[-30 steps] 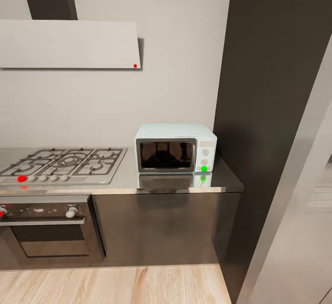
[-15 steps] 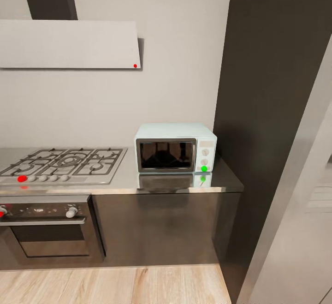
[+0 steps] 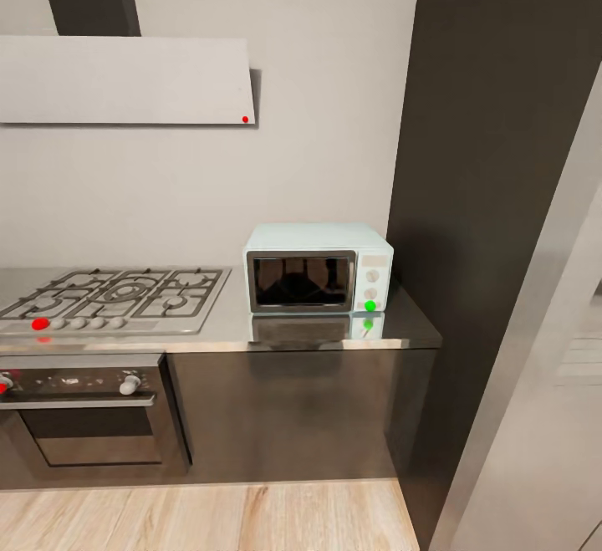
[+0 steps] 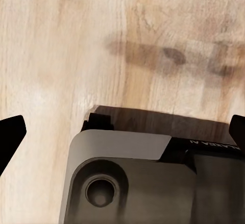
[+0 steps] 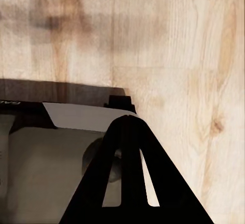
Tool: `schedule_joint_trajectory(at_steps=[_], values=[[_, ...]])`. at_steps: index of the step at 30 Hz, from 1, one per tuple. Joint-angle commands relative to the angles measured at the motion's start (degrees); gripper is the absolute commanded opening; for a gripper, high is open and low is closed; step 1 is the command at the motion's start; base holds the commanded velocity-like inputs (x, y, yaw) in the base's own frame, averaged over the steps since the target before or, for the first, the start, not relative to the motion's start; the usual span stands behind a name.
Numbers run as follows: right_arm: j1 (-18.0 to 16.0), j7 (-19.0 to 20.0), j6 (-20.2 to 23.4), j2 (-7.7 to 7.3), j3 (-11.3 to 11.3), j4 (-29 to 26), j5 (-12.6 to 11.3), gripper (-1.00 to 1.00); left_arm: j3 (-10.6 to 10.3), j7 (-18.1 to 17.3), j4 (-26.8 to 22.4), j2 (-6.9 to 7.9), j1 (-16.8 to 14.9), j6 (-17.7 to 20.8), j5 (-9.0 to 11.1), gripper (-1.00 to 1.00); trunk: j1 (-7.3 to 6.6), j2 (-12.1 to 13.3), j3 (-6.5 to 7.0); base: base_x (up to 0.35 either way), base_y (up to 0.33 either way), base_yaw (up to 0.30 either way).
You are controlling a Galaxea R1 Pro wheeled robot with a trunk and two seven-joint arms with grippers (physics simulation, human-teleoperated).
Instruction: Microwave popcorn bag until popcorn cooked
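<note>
**Robot parked facing microwave, no change**

While the head view matches the earlier ones with nothing shifted, the scene runs left to right: built-in oven [image 3: 88, 413] under the gas hob [image 3: 117, 293], range hood [image 3: 125, 80] on the wall above, then the microwave [image 3: 318, 268] on the countertop [image 3: 226, 329] at its right end, and a tall dark cabinet [image 3: 485, 200] just right of it. Microwave is pale mint, dark glass door shut, steel frame, white knobs, green indicator light [image 3: 369, 306] lit at lower right of its panel; its front reflects in the worktop. Red dots show on the hob's front edge and the hood's corner. Nothing blocks the microwave front. Wood floor [image 3: 209, 517] lies below the cabinets.

Left wrist view: left gripper [image 4: 122, 132] points at wood floor over the robot's grey base, fingertips wide apart at both edges, holding nothing. Right wrist view: right gripper [image 5: 130, 178] over floor and base; both black fingers visible, closed together.
</note>
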Motion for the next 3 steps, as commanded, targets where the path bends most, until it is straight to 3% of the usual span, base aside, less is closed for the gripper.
schedule_joint_trajectory(at_steps=[1, 3], values=[[-0.1, -0.1, -0.3, -0.01, -0.5, 0.1, 0.6, -1.0, -0.5, -0.2, 0.1, 0.01, 0.0, -0.2, 0.6, 1.0, 0.0, 0.0, -0.07, 0.0, 0.0, 0.0], [-0.1, -0.1, -0.3, 0.01, -0.5, 0.1, 0.6, -1.0, -0.5, -0.2, 0.1, 0.01, 0.0, -0.2, 0.6, 1.0, 0.0, 0.0, -0.07, 0.0, 0.0, 0.0]])
